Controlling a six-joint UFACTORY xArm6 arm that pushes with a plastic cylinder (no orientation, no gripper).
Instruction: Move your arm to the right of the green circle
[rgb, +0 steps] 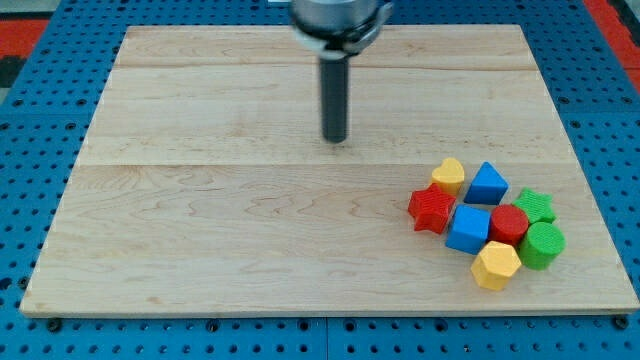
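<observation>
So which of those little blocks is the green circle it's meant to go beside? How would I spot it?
Look at the wooden board, then at the cluster of coloured blocks near the view's bottom right. The green circle is the cluster's rightmost piece, a round green cylinder beside the red block and yellow hexagon. The other green piece, the green star just above, has points; this one is smooth and round.

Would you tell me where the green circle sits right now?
The green circle sits at the view's lower right, touching the red block, below the green star.
</observation>
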